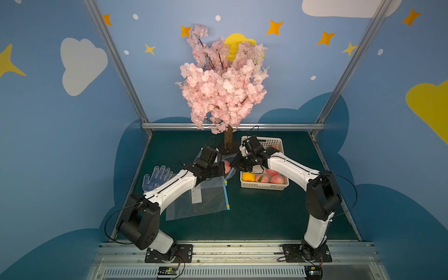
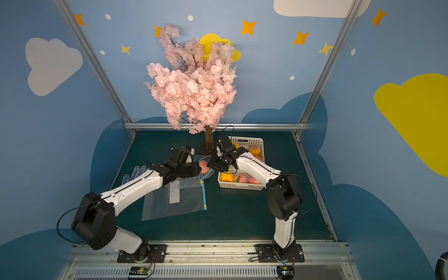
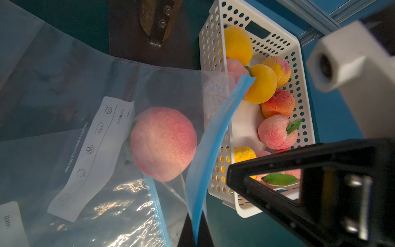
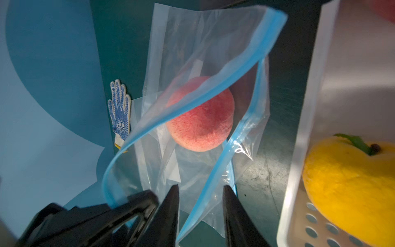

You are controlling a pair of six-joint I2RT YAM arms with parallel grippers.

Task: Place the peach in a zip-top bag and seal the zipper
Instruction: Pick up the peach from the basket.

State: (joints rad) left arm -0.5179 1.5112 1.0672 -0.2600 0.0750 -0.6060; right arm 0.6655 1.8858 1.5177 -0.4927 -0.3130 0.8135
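Dark-green mat closest to me, just past the front rail, is wide open, so loads of room there. Further in, the clear zip-top bag lies on it, but my left arm crosses over part of it and hides the cuff end of the dotted glove alongside.

My left gripper is clamped tight on the upper zipper lip, holding the mouth up and open. Its tips are mostly cut off at the frame edge in its own wrist view. The peach sits inside the bag, just past the mouth.

My right gripper hangs at the mouth, jaws apart with nothing pinched. The lower zipper strip runs under the gap, and I can't tell if it touches. In both top views the tips are buried behind the wrists.

White basket of fruit sits just beside the bag's mouth, so it's tight there. Behind it stands the blossom tree, then blue walls with clouds and stars.
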